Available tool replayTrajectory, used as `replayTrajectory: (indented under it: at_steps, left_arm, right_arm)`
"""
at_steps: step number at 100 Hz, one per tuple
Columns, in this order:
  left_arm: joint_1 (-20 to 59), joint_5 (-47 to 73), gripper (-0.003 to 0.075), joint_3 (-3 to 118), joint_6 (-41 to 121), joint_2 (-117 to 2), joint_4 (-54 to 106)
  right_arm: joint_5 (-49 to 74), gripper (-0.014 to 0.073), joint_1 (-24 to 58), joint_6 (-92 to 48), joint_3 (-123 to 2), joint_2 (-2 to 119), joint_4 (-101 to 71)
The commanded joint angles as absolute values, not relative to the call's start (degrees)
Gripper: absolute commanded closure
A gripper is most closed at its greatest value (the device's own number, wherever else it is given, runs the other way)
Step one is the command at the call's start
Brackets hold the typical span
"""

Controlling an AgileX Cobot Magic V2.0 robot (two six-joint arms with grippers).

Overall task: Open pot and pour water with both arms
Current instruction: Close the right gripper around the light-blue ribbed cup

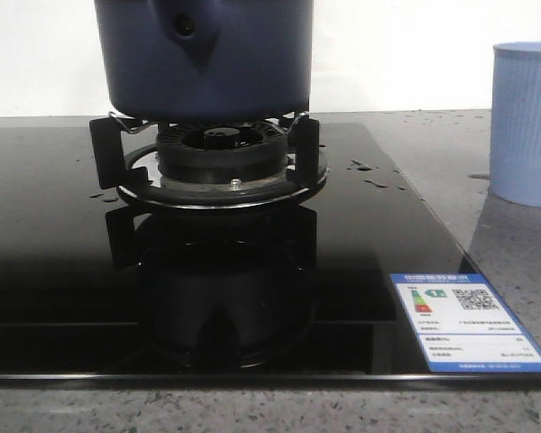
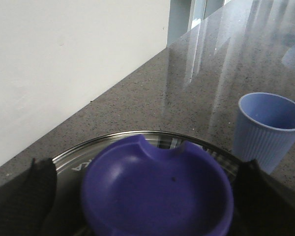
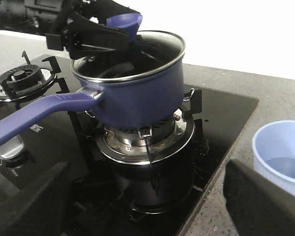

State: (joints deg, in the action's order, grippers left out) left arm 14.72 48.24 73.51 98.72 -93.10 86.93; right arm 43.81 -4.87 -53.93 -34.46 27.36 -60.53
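One readable item: an energy-efficiency label [image 1: 473, 322] stuck on the black glass hob [image 1: 63, 225], at its front corner on the side of the pale blue cup [image 1: 526, 122]. Blue border, coloured rating arrows, a QR code; the header and the small print rows are too small to read. No other legible text or numbers.

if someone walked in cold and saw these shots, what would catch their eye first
Most likely the dark blue pot sitting on the burner grate of the glossy black stove top. Next, the left tool over the pot's far rim, closed on the lid's blue knob, with the lid still on the pot. The pale blue ribbed cup stands on the grey counter right of the stove, with water visible inside.
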Motion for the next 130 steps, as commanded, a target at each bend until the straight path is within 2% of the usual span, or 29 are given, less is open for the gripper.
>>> replayTrajectory:
  at_steps: [1, 13, 39, 49, 71, 91, 116, 130]
  left_arm:
    - [15.1, 50.9, 0.0058, 75.9, 98.8, -91.9, 92.2]
    - [15.1, 52.2, 0.0122, 75.9, 98.8, -92.7, 92.7]
    - [15.1, 53.5, 0.0360, 75.9, 98.8, -92.8, 92.7]
    - [15.1, 53.6, 0.0405, 75.9, 98.8, -92.7, 92.9]
    - [13.8, 53.7, 0.0408, 76.8, 98.8, -90.9, 98.4]
    - [10.3, 53.4, 0.0408, 78.4, 98.8, -86.2, 98.5]
    - [3.7, 53.4, 0.0408, 78.0, 90.9, -78.1, 93.6]
    - [2.2, 53.4, 0.0408, 78.0, 88.5, -73.9, 90.7]
  right_arm:
    - [41.4, 0.0041, -4.8, -54.6, -36.5, 28.1, -63.7]
    - [41.4, 0.0041, -4.8, -54.6, -36.5, 28.1, -63.7]
    - [41.2, 0.0044, -4.8, -54.6, -36.5, 28.1, -63.7]
    - [40.8, 0.0044, -4.8, -54.6, -36.5, 28.1, -63.7]
    - [37.7, 0.0044, -4.8, -54.6, -36.5, 28.1, -63.7]
    - [29.9, 0.0043, -4.8, -54.6, -36.5, 28.1, -62.0]
    - [16.2, 0.0043, -4.8, -54.6, -34.7, 28.3, -52.2]
    - [15.3, 0.0043, -4.8, -54.6, -30.8, 30.3, -52.3]
